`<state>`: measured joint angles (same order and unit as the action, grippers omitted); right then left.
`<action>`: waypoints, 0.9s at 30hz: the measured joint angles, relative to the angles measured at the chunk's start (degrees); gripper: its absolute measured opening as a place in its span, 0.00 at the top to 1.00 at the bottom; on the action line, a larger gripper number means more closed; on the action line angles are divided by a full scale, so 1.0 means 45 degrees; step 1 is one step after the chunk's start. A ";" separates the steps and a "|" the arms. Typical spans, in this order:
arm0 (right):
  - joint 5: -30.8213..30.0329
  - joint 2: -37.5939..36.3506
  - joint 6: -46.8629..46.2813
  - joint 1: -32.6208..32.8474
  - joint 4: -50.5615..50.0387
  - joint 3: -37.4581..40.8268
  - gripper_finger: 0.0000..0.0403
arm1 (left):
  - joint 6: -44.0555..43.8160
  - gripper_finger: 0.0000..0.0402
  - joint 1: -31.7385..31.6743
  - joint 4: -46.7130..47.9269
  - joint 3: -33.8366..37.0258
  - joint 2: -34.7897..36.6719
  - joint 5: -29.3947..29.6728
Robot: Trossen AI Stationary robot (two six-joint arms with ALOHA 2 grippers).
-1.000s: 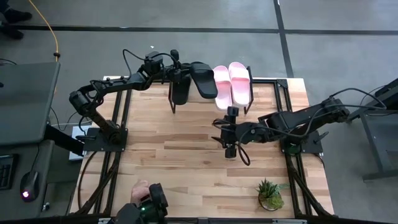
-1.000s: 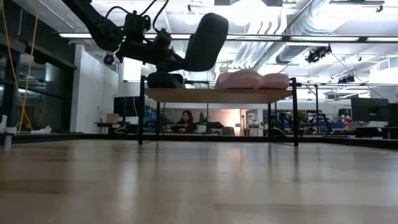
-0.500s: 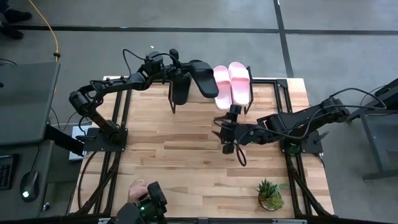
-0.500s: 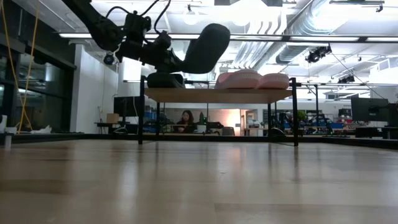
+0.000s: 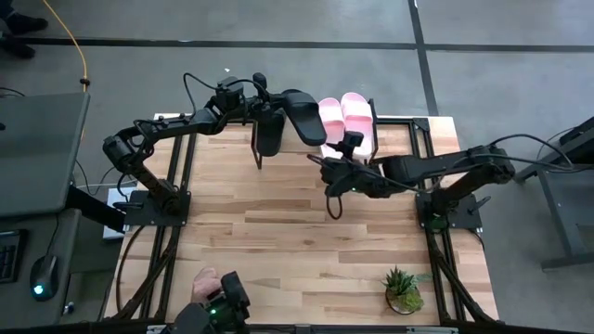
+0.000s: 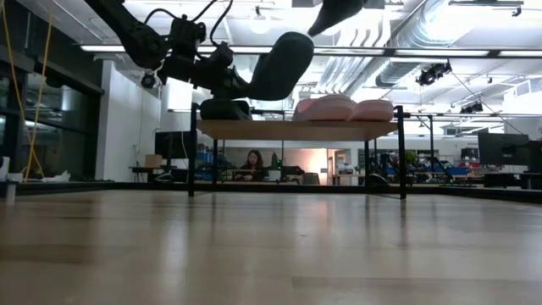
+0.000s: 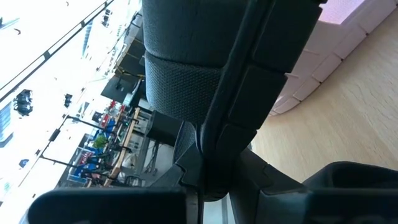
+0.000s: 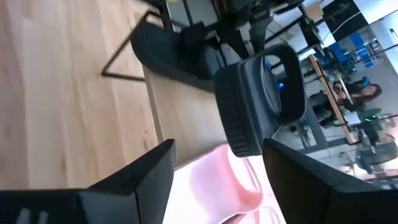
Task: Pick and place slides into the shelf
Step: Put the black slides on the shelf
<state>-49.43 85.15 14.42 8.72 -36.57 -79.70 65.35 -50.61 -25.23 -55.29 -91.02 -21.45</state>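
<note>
Above the shelf, left gripper clamped on a black slide (right gripper fingers apart, empty).

On my wooden table, the shelf stands at the far edge, carrying two pink slides and one black slide. A small potted plant sits near right.

A small potted plant sits near one corner of the wooden surface. A yellow cable trails over the grey floor. Beyond the surface, a person sits at a desk, with another person farther off.
</note>
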 joint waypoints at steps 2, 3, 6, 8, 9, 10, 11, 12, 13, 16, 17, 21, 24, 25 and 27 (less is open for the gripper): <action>-0.0115 0.0166 0.0049 -0.0135 0.0033 0.0000 0.42 | -0.0014 0.92 0.0000 0.0000 0.0000 0.0000 -0.0057; -0.0235 0.0212 0.0055 -0.0182 0.0015 0.0000 0.42 | -0.0015 0.92 0.0000 0.0000 0.0000 0.0000 -0.0056; -0.0648 0.0252 0.0251 -0.0222 0.0042 0.0000 0.42 | -0.0030 0.92 0.0000 0.0005 0.0000 0.0000 -0.0084; -0.0723 0.0257 0.0482 -0.0278 0.0276 0.0000 0.42 | -0.0035 0.92 0.0000 0.0010 0.0000 0.0000 -0.0093; -0.0709 0.0257 0.0584 -0.0280 0.0418 0.0000 0.42 | -0.0040 0.92 0.0000 0.0010 0.0000 0.0000 -0.0093; -0.0705 0.0257 0.0759 -0.0285 0.0552 0.0000 0.42 | -0.0040 0.92 0.0000 0.0010 0.0000 0.0000 -0.0097; -0.0741 0.0258 0.0925 -0.0285 0.0700 0.0000 0.42 | -0.0047 0.92 0.0000 0.0010 0.0000 0.0000 -0.0098; -0.0786 0.0262 0.1160 -0.0285 0.0868 0.0000 0.42 | -0.0059 0.92 0.0000 0.0007 0.0000 0.0000 -0.0100; -0.0783 0.0262 0.1362 -0.0285 0.1033 0.0000 0.42 | -0.0097 0.91 0.0000 -0.0002 0.0000 0.0000 -0.0102; -0.0779 0.0262 0.1749 -0.0398 0.1388 0.0000 0.42 | -0.0213 0.92 0.0000 -0.0015 0.0000 0.0000 -0.0293; -0.0736 0.0262 0.1811 -0.0470 0.1409 0.0000 0.42 | -0.0235 0.92 0.0000 -0.0016 0.0000 0.0000 -0.0349; -0.0432 0.0297 0.1806 -0.0880 0.1409 0.0000 0.42 | -0.0267 0.92 0.0000 -0.0053 0.0005 0.0000 -0.0389; -0.0175 0.0436 0.1884 -0.1230 0.1412 0.0003 0.42 | -0.0289 0.92 0.0000 -0.0058 0.0005 0.0000 -0.0396; -0.0077 0.0496 0.1923 -0.1346 0.1498 0.0005 0.42 | -0.0292 0.92 0.0000 -0.0058 0.0005 0.0000 -0.0410; 0.0133 0.0572 0.2001 -0.1560 0.1652 0.0000 0.42 | -0.0287 0.92 0.0000 -0.0058 0.0005 0.0000 -0.0423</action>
<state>-48.83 87.72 23.42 1.70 -29.14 -79.70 64.05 -50.61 -25.50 -55.27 -91.02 -23.35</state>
